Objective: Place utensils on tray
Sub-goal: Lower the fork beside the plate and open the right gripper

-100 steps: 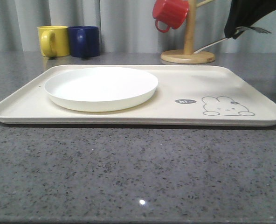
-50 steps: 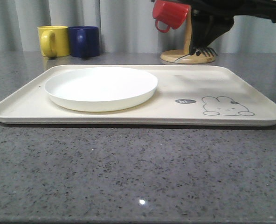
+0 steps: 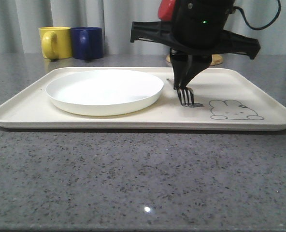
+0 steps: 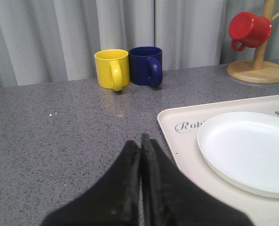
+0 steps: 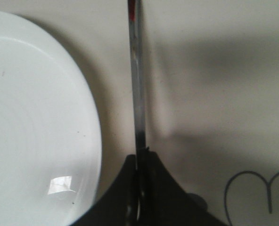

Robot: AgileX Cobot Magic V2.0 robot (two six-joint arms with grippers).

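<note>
Your grey speckled counter meets pale curtains; right pincer is clamped on the fork over the tray, left pincer pressed together.

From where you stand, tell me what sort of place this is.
Probably a kitchen counter or a mock-up of one: a speckled grey stone-look countertop, a wooden mug tree holding a red mug, and a cream serving tray with a white plate. Plain grey curtains behind suggest a staged set.
</note>
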